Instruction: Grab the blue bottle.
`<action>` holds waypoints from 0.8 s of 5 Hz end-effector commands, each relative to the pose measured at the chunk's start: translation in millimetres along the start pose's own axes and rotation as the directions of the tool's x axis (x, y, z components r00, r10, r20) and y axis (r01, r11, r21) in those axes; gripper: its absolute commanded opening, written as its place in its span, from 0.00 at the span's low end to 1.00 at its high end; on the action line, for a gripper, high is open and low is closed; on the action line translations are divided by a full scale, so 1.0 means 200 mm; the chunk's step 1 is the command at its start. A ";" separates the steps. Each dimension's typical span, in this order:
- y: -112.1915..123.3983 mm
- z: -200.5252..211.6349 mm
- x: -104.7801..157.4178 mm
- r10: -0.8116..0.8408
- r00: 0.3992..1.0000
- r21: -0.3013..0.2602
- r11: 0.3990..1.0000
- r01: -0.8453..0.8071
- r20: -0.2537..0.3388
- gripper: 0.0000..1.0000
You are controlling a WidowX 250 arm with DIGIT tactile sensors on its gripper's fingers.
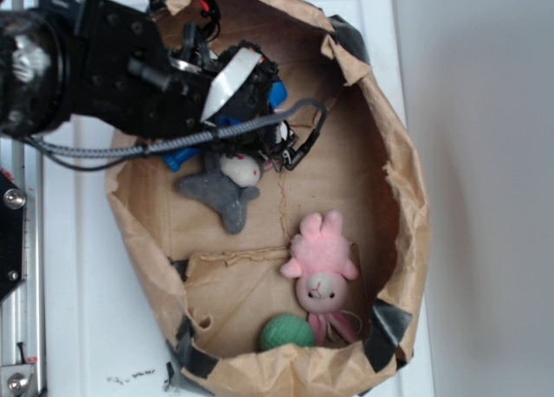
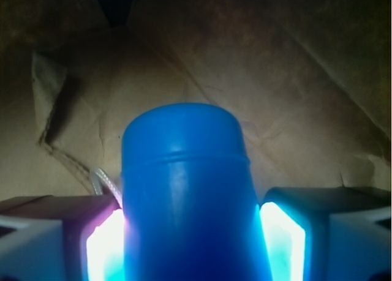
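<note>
A large crumpled brown paper bag (image 1: 394,181), opened wide and patched with dark tape at its rim, is lying on a white surface (image 1: 485,112) and taking up most of the exterior view. The black robot arm (image 1: 95,64) is reaching in from the upper left, trailing a grey braided cable (image 1: 173,140) across the bag's edge. Its gripper (image 1: 247,112) is sitting low over the upper left part of the bag's floor.

The glossy bright blue plastic bottle (image 2: 187,195) is filling the centre of the wrist view, standing between the two pale fingers (image 2: 285,238), which are pressing against its sides with no gap showing, so the gripper is clamped on the bottle. From outside, only slivers of blue are peeking out around the gripper.

A pink plush bunny (image 1: 320,263) is lying on the bag's lower right floor, well apart from the gripper. A grey felt plush toy with a white face (image 1: 223,188) is resting just below the gripper. A green knitted ball (image 1: 287,332) is sitting near the bag's bottom edge, just left of the bunny's ears.
</note>
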State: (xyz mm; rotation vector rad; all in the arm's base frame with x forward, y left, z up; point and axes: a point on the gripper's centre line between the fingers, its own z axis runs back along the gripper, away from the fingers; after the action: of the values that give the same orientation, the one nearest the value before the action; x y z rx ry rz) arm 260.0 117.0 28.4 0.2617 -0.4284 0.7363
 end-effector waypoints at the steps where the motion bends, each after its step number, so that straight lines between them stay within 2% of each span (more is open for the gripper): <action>1: 0.04 0.13 0.09 -0.029 0.998 -0.049 0.998 0.026 -0.064 0.00; 2: 0.04 0.37 0.17 -0.056 0.989 -0.095 0.994 0.043 -0.135 0.00; 3: 0.04 0.60 0.19 -0.092 0.985 -0.124 0.990 0.074 -0.146 0.00; 4: 0.02 0.73 0.18 -0.140 0.979 -0.140 0.983 0.120 -0.146 0.00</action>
State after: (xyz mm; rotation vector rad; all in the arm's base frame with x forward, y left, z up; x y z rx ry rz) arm 238.1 75.4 156.1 0.1039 -0.2502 0.6012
